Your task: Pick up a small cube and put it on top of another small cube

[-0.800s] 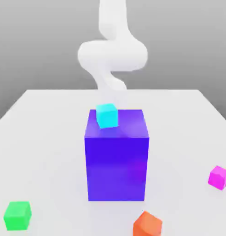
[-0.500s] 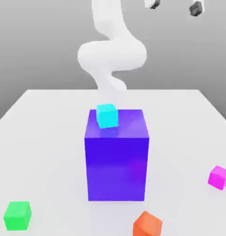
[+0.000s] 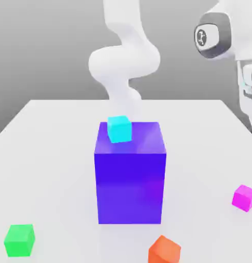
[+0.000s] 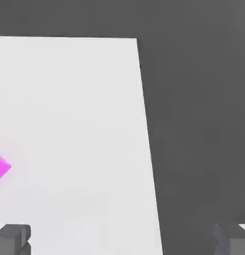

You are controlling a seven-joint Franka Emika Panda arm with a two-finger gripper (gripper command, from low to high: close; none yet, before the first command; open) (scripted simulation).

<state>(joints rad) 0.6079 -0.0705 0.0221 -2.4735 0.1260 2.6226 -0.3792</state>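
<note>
Hand view: your tool [image 4: 122, 238] spread wide, empty; magenta cube [image 4: 0, 167] off-centre on table [image 4: 74, 99]. Risk: descend w/o recentring and fingers miss or knock it away.

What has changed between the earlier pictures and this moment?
The arm's hand has come down into sight at the exterior view's upper right, above the pink cube. Nothing was gripped or released. All cubes and the blue block stayed in place.

The arm [image 3: 125, 56] is showing smooth, glossy white rounded links at upper centre. At upper right, a dark grey joint cap [image 3: 210, 36] is bearing a small round mark. The claw [image 4: 122, 239] is showing dark grey fingertips [image 4: 12, 238].
</note>
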